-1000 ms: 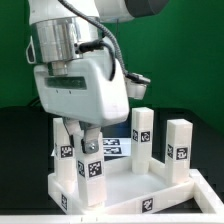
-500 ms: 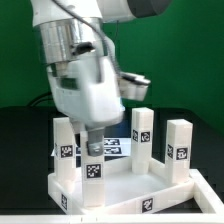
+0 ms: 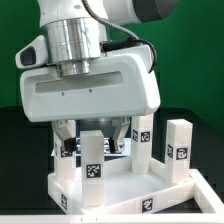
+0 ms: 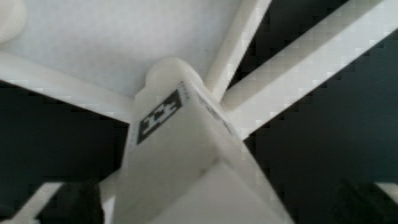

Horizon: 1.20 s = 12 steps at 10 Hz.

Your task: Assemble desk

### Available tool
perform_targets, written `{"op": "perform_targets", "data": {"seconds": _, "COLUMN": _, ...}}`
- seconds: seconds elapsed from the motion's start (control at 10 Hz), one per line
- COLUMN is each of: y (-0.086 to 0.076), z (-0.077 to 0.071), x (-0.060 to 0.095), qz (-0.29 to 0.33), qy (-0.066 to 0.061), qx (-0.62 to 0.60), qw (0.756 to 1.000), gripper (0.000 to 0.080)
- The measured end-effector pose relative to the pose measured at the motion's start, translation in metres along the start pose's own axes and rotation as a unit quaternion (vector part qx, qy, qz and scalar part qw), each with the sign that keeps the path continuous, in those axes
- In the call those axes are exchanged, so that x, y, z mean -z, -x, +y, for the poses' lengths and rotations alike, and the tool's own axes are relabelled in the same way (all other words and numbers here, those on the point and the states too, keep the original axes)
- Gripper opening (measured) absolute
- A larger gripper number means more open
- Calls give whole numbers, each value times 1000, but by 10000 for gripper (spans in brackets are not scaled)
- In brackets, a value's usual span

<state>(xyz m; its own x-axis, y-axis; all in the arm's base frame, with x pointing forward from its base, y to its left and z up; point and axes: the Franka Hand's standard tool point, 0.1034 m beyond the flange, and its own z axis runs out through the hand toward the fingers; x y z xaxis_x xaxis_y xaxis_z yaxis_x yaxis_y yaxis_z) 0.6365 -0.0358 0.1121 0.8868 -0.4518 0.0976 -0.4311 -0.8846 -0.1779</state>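
Judging by four legs (image 3: 179,143) standing upright in the upturned tabletop (image 3: 180,185), we rate assembly nearly complete, with the gripper (image 3: 92,135) open about the leg beneath it (image 3: 92,165), seating unconfirmed.

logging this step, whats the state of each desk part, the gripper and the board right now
tabletop: flat on the table, rim up
front leg: upright in its corner, between the gripper fingers
three other legs: upright in their corners
gripper: straddling the front leg; open
marker board: flat behind the desk, mostly hidden
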Motion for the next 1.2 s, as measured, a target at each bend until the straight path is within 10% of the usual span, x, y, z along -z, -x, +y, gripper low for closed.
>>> {"op": "perform_targets", "data": {"seconds": 0.4, "y": 8, "z": -7, "x": -3, "qz": -13, "qy": 22, "qx": 269, "qw": 963, "gripper": 649}}
{"op": "perform_targets", "data": {"seconds": 0.6, "y": 8, "z": -6, "x": -3, "qz": -13, "qy": 23, "qx": 263, "qw": 964, "gripper": 403}}
{"op": "perform_targets", "data": {"seconds": 1.2, "y": 8, "z": -8, "x": -5, "qz": -28, "qy": 25, "qx": -154, "qw": 987, "gripper": 289}}
